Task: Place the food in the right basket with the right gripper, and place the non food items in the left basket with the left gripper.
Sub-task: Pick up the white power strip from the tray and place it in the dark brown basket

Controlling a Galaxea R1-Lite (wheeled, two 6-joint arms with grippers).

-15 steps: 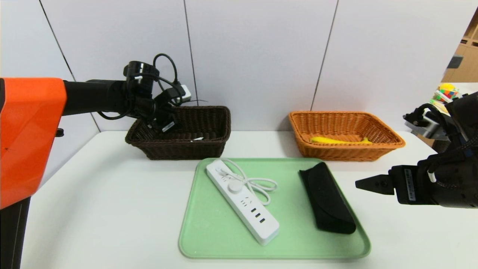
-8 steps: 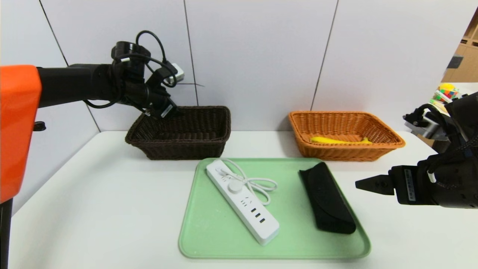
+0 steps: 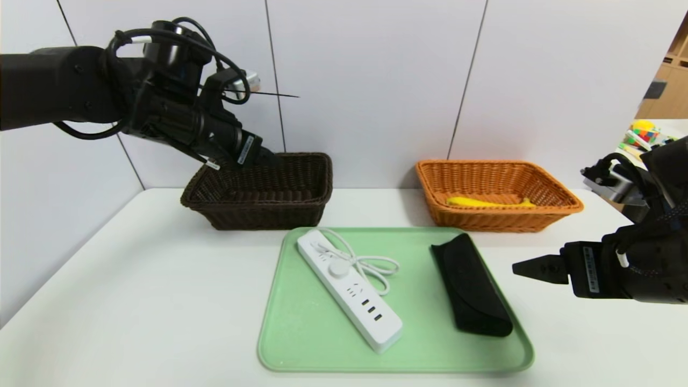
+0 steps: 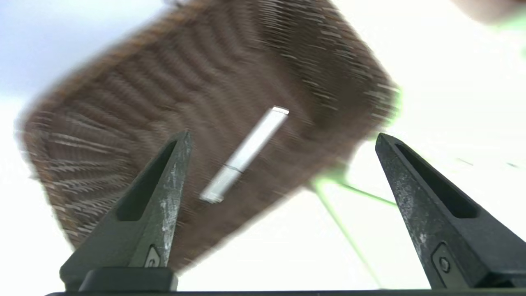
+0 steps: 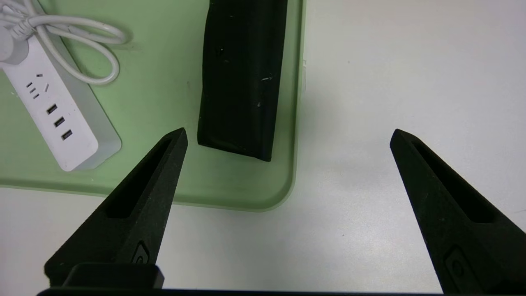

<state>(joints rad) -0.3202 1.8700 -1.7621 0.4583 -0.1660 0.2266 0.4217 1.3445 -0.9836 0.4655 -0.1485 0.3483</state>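
My left gripper (image 3: 266, 157) hangs open above the dark brown left basket (image 3: 301, 207), holding nothing. A white stick-shaped item (image 4: 245, 154) lies on the floor of that basket (image 4: 123, 102), seen between my open left fingers (image 4: 164, 185). On the green tray (image 3: 301, 344) lie a white power strip (image 3: 349, 290) with a coiled cord and a black pouch (image 3: 473, 285). The orange right basket (image 3: 559, 207) holds a yellow banana (image 3: 486, 202). My right gripper (image 3: 516, 266) is open, low over the table just right of the tray (image 5: 246, 193), near the pouch (image 5: 242, 74).
The power strip (image 5: 53, 111) also shows in the right wrist view. Colourful toys (image 3: 642, 134) sit on a far surface at the right. A grey panelled wall stands right behind both baskets.
My left gripper has opened and risen out of the brown basket, swinging up and toward the front. The white item stays inside the basket. The right arm has not moved.
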